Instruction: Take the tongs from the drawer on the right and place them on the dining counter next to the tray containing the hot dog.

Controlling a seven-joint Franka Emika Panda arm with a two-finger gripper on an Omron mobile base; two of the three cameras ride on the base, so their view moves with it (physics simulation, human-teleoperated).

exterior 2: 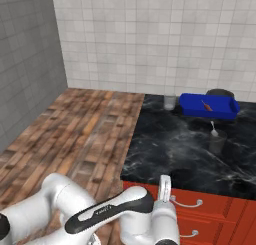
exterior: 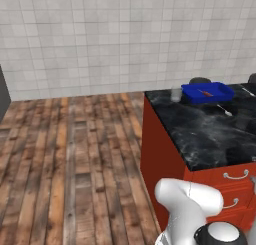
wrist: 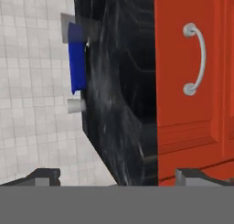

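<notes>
The drawer (wrist: 192, 58) lies ahead of the wide-open, empty gripper (wrist: 116, 175), which should centre on its handle (wrist: 195, 58) before closing.

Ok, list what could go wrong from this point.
1. The drawer is shut, and the open claw sits off its thin silver handle; a poorly lined-up approach could slip off it.
2. The space beside the tray is crowded: a glass and a small cup stand close by and could be knocked when the tongs are put down.
</notes>
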